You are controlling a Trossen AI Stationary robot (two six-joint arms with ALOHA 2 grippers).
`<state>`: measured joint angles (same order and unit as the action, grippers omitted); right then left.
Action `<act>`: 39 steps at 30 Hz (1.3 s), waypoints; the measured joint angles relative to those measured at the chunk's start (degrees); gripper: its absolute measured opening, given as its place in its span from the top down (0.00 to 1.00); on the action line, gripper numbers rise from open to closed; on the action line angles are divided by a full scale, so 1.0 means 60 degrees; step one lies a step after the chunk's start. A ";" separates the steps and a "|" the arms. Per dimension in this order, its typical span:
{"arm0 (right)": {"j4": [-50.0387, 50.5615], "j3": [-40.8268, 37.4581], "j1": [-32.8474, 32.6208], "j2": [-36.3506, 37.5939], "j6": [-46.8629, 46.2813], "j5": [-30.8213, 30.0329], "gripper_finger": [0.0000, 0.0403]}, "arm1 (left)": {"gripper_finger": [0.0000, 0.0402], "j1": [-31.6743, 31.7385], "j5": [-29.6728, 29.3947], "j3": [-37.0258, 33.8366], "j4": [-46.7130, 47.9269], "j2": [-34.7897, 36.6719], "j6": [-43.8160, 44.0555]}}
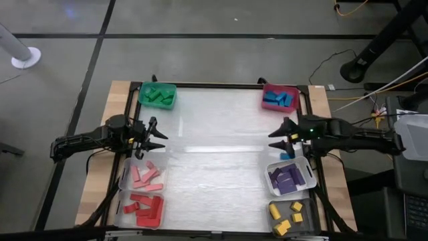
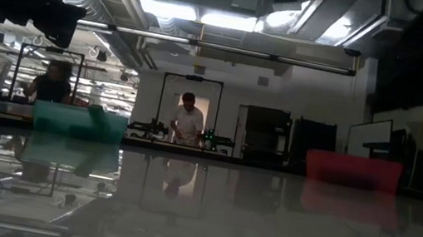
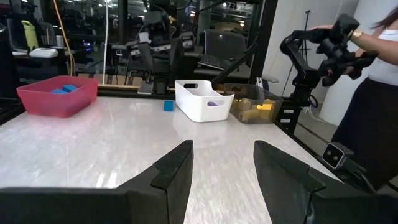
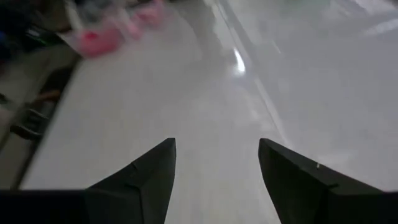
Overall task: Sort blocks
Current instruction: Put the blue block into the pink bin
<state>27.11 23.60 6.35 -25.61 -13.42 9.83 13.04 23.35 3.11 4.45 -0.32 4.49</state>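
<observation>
A lone blue block point(image 1: 286, 155) lies flat on the white table top just beyond the white bin; it also shows in the left wrist view point(image 3: 168, 106). The other blocks lie in bins: green point(image 1: 159, 96), blue point(image 1: 278, 100), pink point(image 1: 146, 175), red point(image 1: 143, 207), purple point(image 1: 289, 178), yellow point(image 1: 286, 217). My left gripper point(image 1: 160, 139) is open and empty over the table's left side, above the pink bin's far end; its fingers show in the left wrist view point(image 3: 222, 146). My right gripper point(image 1: 273, 140) is open and empty, above and just left of the blue block, pointing toward the table's middle point(image 4: 216, 143).
Bins line both sides: a green bin point(image 1: 158, 94) far left, a red bin point(image 1: 279, 98) far right, two clear bins point(image 1: 127, 179) near left, a white bin point(image 1: 305, 175) and a grey bin point(image 1: 302, 214) near right. A person point(image 3: 373, 93) stands beyond the near edge.
</observation>
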 joint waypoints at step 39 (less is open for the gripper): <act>0.3759 0.0877 0.0007 -0.0532 -1.3095 -0.1525 0.44 | 0.60 0.0004 -0.0001 -0.0004 0.0000 0.0000 0.0000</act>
<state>49.67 28.86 6.39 -28.80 -92.00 0.68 13.06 23.35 3.09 4.45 -0.32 4.49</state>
